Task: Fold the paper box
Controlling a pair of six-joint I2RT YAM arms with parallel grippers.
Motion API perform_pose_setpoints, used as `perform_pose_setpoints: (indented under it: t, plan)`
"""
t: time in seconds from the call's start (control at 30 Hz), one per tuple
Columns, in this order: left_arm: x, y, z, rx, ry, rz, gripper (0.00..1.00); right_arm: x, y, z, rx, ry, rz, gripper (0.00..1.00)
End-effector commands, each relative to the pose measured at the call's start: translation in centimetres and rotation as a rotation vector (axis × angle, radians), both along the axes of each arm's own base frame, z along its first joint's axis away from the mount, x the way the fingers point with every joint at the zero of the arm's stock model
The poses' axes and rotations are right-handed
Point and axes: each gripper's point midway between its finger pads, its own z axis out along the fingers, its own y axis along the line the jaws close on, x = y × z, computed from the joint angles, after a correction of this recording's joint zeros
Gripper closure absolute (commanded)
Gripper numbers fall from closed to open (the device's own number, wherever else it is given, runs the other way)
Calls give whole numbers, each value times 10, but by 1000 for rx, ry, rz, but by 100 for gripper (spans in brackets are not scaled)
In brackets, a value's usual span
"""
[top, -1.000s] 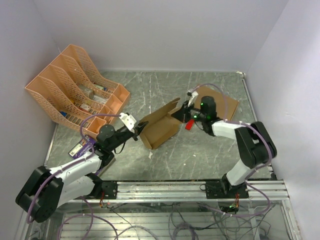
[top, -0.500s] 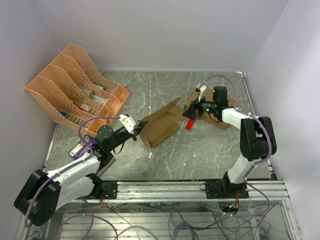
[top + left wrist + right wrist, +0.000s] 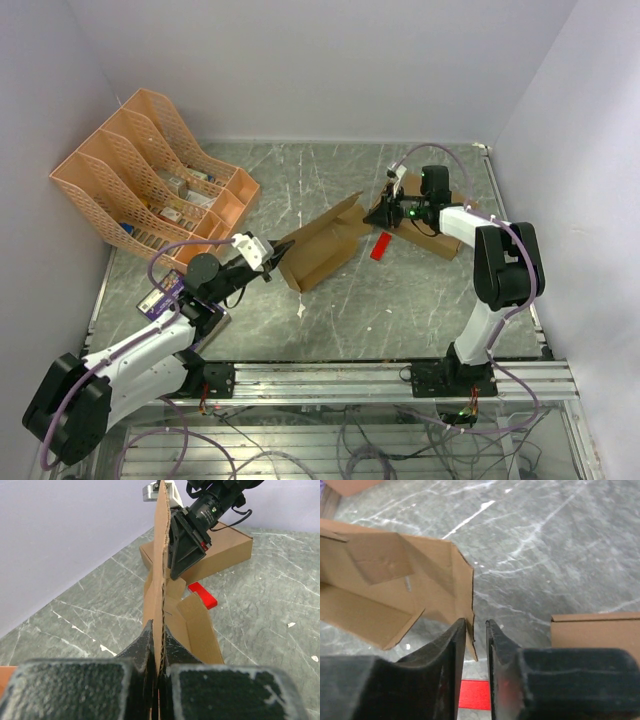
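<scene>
file rack (image 3: 150,170) contents: too small to name
purple item (image 3: 160,297): partly under the left arm (image 3: 140,345)
red piece (image 3: 474,695): mostly behind the right hand (image 3: 476,625)
larger cardboard box (image 3: 595,630): cut by the frame's right edge

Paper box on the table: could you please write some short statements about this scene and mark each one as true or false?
1. The left gripper is clamped on an edge of the paper box. True.
2. The red piece lies inside the paper box. False: it lies on the table, beside the box.
3. The right gripper holds the red piece. False: its jaws stand slightly apart, with a flap edge of the paper box between them.
4. An orange file rack stands at the far left. True.
</scene>
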Motion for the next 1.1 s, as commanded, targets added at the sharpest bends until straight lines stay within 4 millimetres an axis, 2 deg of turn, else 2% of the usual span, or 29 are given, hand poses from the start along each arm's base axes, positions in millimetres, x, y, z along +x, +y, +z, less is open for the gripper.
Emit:
perform_pose_setpoints:
  t: [0.0, 0.03, 0.07, 0.17, 0.33, 0.43, 0.63, 0.83, 0.9, 1.07]
  plan:
    - [3, 0, 13, 0, -44, 3, 93, -11, 11, 19, 57, -41, 95, 89]
    - [5, 0, 11, 6, -39, 9, 93, -15, 11, 22, 62, -46, 99, 97]
    - [8, 0, 10, 11, -36, 16, 93, -18, 11, 26, 66, -55, 98, 100]
    - [14, -2, 8, 22, -35, 25, 93, -19, 8, 43, 76, -75, 44, 100]
    - [30, -10, 10, 47, -44, 31, 93, -18, 12, 83, 138, -99, -14, 100]
    - [41, -12, 14, 45, -56, 57, 93, -33, 17, 81, 143, -90, -5, 100]
    - [54, -18, 16, 33, -80, 69, 93, -53, 28, 60, 107, -98, -19, 100]
    - [57, -25, 13, 29, -113, 46, 93, -53, 49, 52, 22, -155, -60, 100]
    - [58, -26, 11, 35, -121, 40, 93, -47, 55, 49, -15, -166, -94, 100]
    - [54, -24, -6, 68, -106, 38, 93, -47, 54, 31, -67, -121, -102, 100]
